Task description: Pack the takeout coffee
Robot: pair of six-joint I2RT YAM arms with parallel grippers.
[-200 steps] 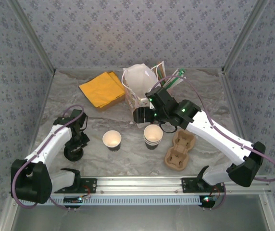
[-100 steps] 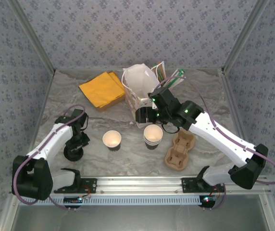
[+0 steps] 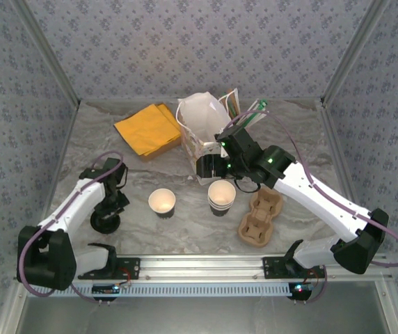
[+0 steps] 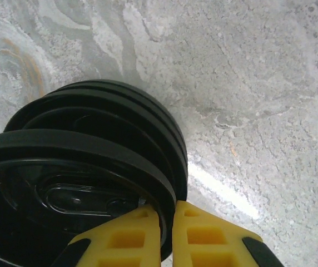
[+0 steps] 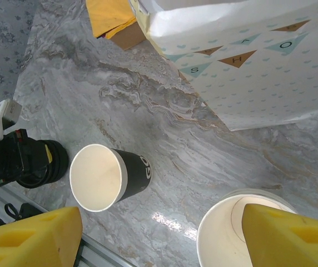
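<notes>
The takeout coffee [image 3: 221, 195] is a stack of cream-rimmed paper cups, standing upright mid-table; the right wrist view shows its open mouth [image 5: 231, 236] at the bottom. My right gripper [image 3: 211, 169] hovers open above and just behind it [image 5: 162, 240], and one yellow finger [image 5: 292, 236] overlaps the top cup's mouth. Nothing sits between the right fingers. My left gripper [image 3: 108, 211] is at the table's left, shut on the rim of the top black lid [image 4: 81, 161] of a small stack [image 3: 106, 221]; its fingertips [image 4: 167, 222] pinch that rim.
A black-walled cup [image 3: 162, 202] [image 5: 106, 177] stands left of the takeout coffee. The brown two-cup carrier [image 3: 260, 216] lies to the right. A white patterned paper bag [image 3: 200, 129] [image 5: 248, 61] stands behind, with yellow napkins [image 3: 147, 129] at the back left.
My left gripper has closed on the lid's rim. The right arm has barely shifted above the cups.
</notes>
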